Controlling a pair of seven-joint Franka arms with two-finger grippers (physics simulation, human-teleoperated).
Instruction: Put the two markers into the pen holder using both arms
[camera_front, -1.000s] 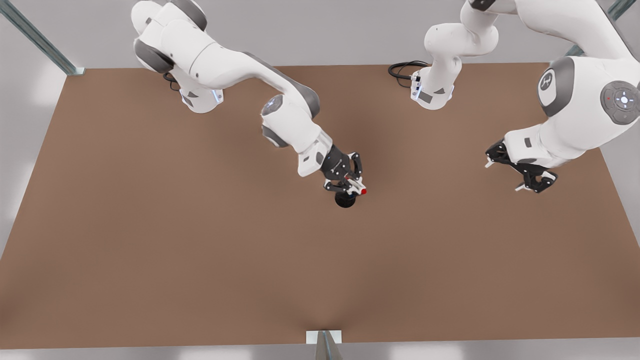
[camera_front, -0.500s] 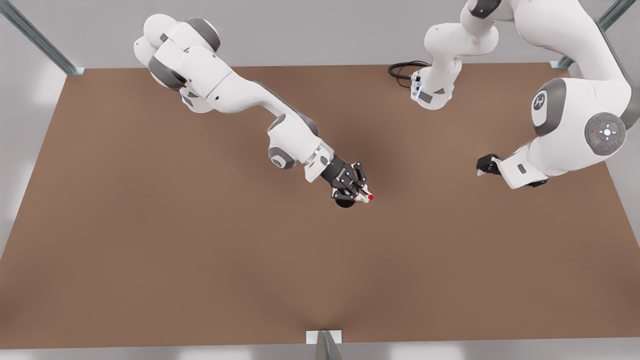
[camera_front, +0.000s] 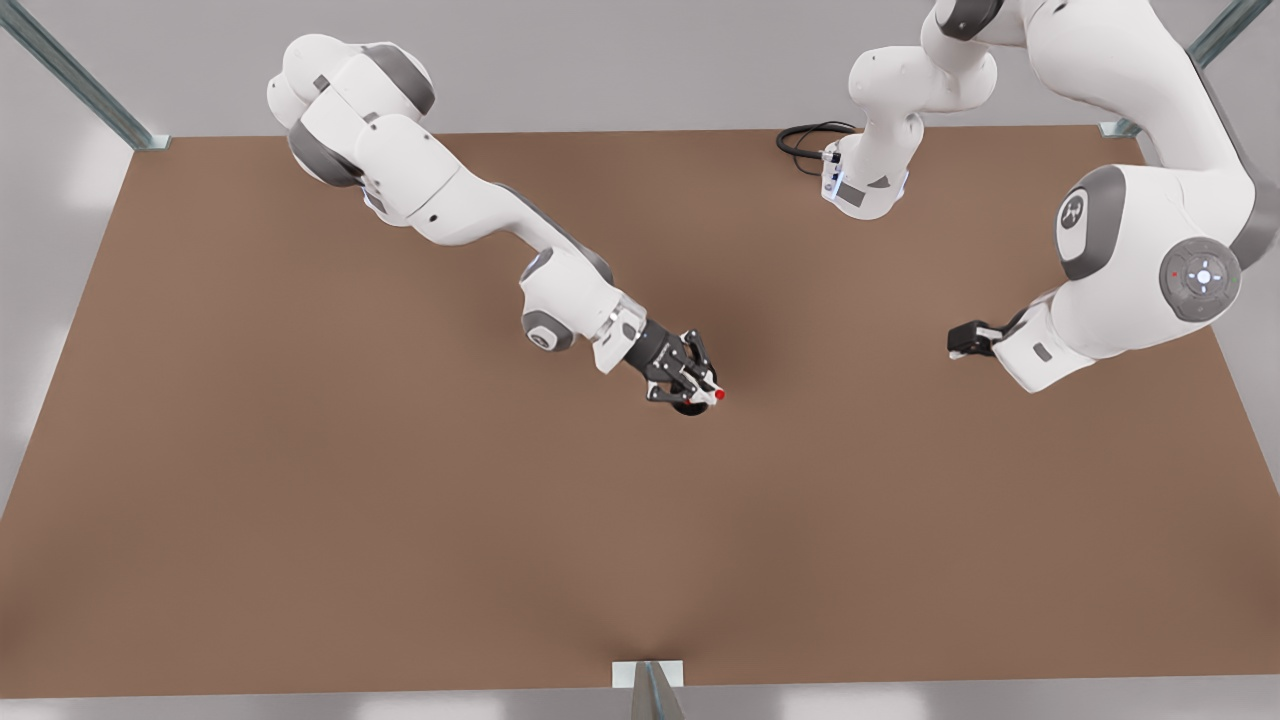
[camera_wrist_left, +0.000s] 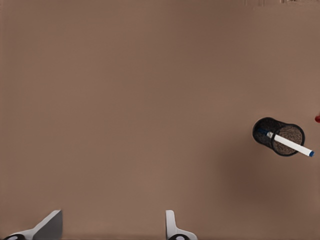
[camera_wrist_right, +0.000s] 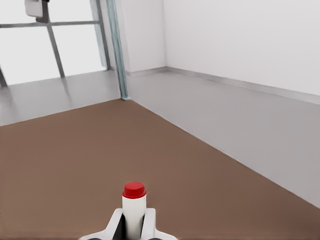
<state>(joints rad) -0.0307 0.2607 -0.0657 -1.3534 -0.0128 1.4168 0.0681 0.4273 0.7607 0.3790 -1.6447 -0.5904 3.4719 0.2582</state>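
My right gripper (camera_front: 692, 387) hangs at the table's middle, shut on the red-capped marker (camera_front: 716, 395). That marker (camera_wrist_right: 134, 204) stands upright between the fingers (camera_wrist_right: 150, 222) with its cap on top. The black mesh pen holder (camera_front: 688, 409) sits directly under this gripper, mostly hidden by it. In the left wrist view the pen holder (camera_wrist_left: 278, 136) stands on the table with the blue-capped marker (camera_wrist_left: 291, 145) leaning out of it. My left gripper (camera_wrist_left: 110, 227) is open and far from the holder. It waits on the front view's right (camera_front: 968, 339), tucked under its arm.
The brown table (camera_front: 400, 520) spreads wide around the holder. A black cable (camera_front: 805, 140) coils by the arm base (camera_front: 865, 185) at the back. Metal frame posts (camera_front: 75, 75) stand at the corners, and grey floor lies beyond the table's edge (camera_wrist_right: 210, 145).
My right gripper has dropped lower over the pen holder with the red marker, covering more of it. The left arm has swung down, its gripper tucking under the wrist.
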